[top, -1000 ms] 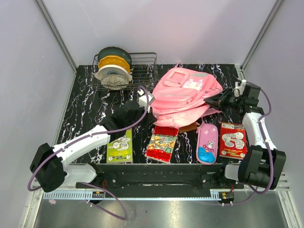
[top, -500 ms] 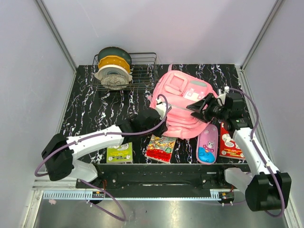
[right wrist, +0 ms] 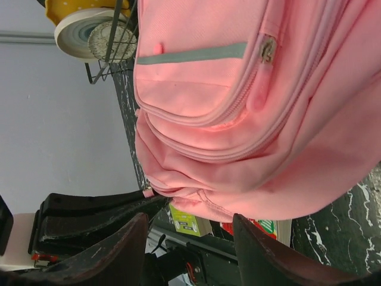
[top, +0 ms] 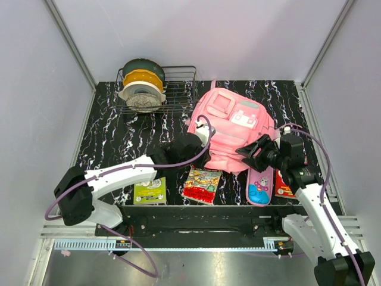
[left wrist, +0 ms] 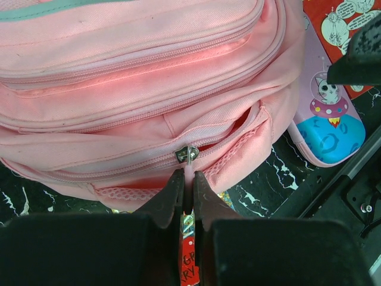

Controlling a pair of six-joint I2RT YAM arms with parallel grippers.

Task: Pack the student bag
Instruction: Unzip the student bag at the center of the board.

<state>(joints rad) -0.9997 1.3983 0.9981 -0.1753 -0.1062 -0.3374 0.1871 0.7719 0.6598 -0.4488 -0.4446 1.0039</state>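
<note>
step: opening a zip on the student bag (top: 229, 128) so the loose items can go in (my reading)
bag position: on the table (top: 119, 134), just off centre toward 2 o'clock, front pockets facing up
left gripper (left wrist: 187, 179): at the bag's 7 o'clock edge, jaws pinched shut on the pink tab of the zip pull (left wrist: 188, 155)
right gripper (top: 253, 154): at the bag's 4 o'clock corner, fingers spread, nothing between them, clear of the fabric
nearby: pencil case (top: 260, 182) at the bag's 5 o'clock, touching its near edge
technique: draw the tab along the zip line, low and parallel to the seam. Pulling outward would only drag the soft bag.
technique, brace: the bag is light and unpinned, so the free right gripper should probably press or hold the 4 o'clock corner first
risk: the tab is thin and may slip out if the pull is jerky
change, bag: a second ago it lay flatter and skewed toward 3 o'clock. It has since swung square.
change, right: it was closed at the bag's 3 o'clock side. It has since let go and drawn back toward 5 o'clock.
change, left: it already held the zip tab, and has moved a little right and toward the front with it
</note>
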